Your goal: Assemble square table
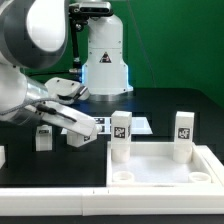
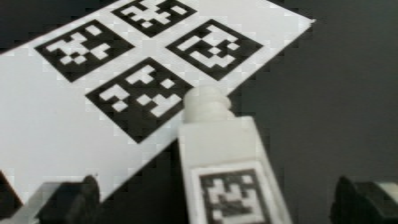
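Square table top (image 1: 160,168) is seen lying flat on the black worktop (image 1: 175,100) in the lower right of the exterior view. Two legs are seated upright in its far corners, one seated leg (image 1: 120,137) at frame centre and the other (image 1: 183,136) toward the right edge. The step in hand is judged to be the picking up of a loose leg (image 2: 222,165), shown in the wrist view lying between the fingers (image 2: 71,198) of the hand (image 1: 80,128). The fingers are spread wide apart and nothing is gripped. For a sound grasp, the hand should be lowered straight until the pads flank the leg's flat sides, centred along its body and kept off the narrow peg end, which overlaps the marker board (image 2: 125,70). Closing is best left until both pads are level, so that the leg is not twisted or pushed away. Counted: one table top; two seated legs; two empty sockets (image 1: 122,176) at its near corners; two small legs (image 1: 45,135) at centre left of the exterior view, one beside the hand and one under the fingers, which is the one in the wrist view; four tags on the marker board.
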You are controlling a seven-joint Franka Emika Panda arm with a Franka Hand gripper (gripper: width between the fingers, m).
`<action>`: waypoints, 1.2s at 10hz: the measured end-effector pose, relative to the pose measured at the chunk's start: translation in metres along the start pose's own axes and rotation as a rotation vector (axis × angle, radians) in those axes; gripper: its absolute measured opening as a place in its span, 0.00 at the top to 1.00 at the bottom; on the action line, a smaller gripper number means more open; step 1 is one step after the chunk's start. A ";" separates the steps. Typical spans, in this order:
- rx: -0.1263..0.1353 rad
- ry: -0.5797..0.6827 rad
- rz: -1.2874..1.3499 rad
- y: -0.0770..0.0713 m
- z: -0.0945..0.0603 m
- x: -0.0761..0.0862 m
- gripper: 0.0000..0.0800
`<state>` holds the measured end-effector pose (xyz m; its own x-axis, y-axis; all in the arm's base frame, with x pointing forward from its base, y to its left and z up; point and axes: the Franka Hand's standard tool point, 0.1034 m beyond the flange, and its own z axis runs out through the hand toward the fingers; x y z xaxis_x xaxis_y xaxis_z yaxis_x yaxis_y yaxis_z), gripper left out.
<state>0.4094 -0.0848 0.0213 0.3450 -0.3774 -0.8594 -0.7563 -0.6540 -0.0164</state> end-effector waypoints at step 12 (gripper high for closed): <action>-0.006 0.010 -0.005 -0.007 -0.005 -0.001 0.65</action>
<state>0.4170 -0.0831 0.0248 0.3541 -0.3804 -0.8543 -0.7510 -0.6601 -0.0173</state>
